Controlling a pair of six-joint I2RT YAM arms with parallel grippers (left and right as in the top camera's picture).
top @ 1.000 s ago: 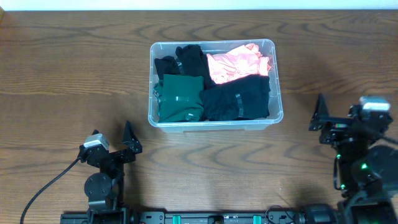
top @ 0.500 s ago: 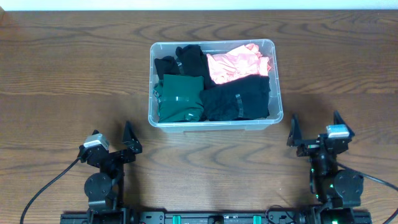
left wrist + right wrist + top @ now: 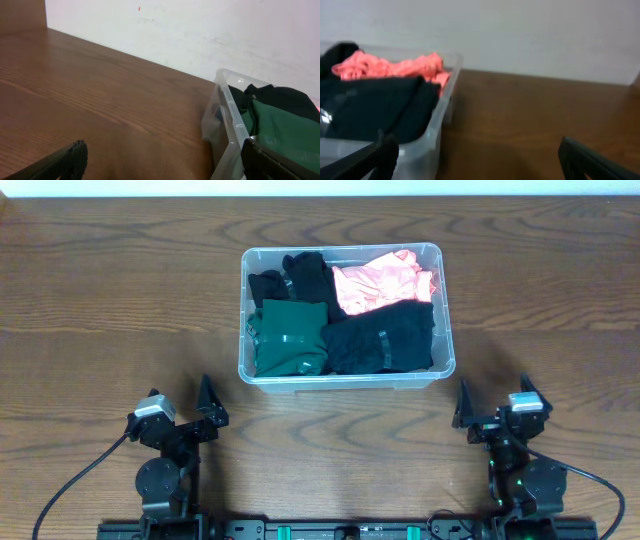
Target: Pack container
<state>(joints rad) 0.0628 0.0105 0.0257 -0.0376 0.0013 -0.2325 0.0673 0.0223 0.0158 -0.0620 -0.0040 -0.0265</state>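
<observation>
One container (image 3: 345, 380), beyond left pincer (image 3: 180, 395), right pincer (image 3: 495, 392)

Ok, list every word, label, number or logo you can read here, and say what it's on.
No text can be read in any view.
On the container: no legible label shows.
On the green cloth and pink cloth: no print.
On the black cloth: a small pale strip, too small to read.
On the wall: only a red speck, not text.
</observation>
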